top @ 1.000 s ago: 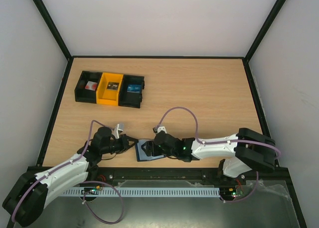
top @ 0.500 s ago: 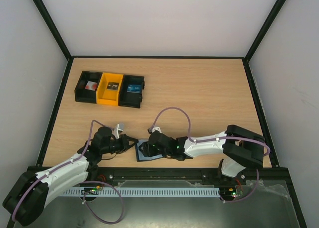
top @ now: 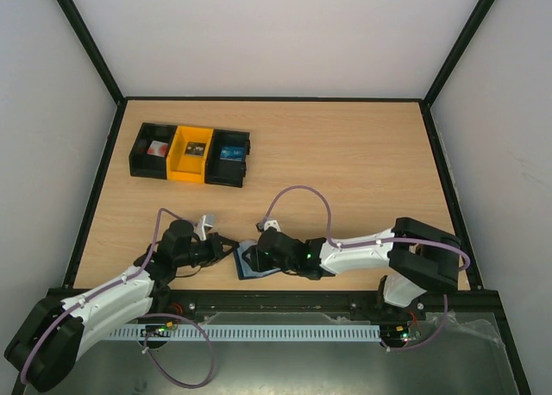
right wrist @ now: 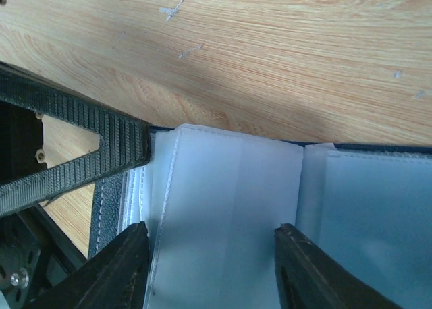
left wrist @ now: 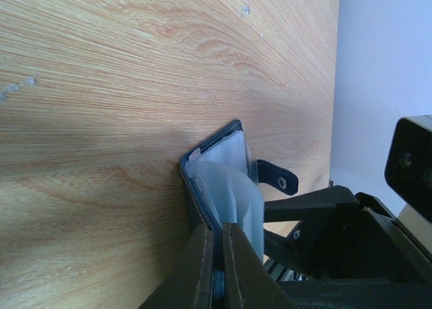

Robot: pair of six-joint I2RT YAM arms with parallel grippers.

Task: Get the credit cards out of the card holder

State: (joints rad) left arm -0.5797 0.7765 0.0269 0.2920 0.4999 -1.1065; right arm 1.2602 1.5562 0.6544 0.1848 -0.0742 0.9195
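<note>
We see left gripper (left wrist: pixel 216 240) pinching the card holder (left wrist: pixel 192 186), right gripper (right wrist: pixel 210 245) spread astride a clear sleeve (right wrist: pixel 229 187) — closing may grab plastic only and yank the holder free.

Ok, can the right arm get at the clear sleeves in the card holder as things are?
Probably yes. The left tool pins one edge of the card holder, which lies spread open, and the right tool sits right over the clear sleeves with nothing in between.
</note>
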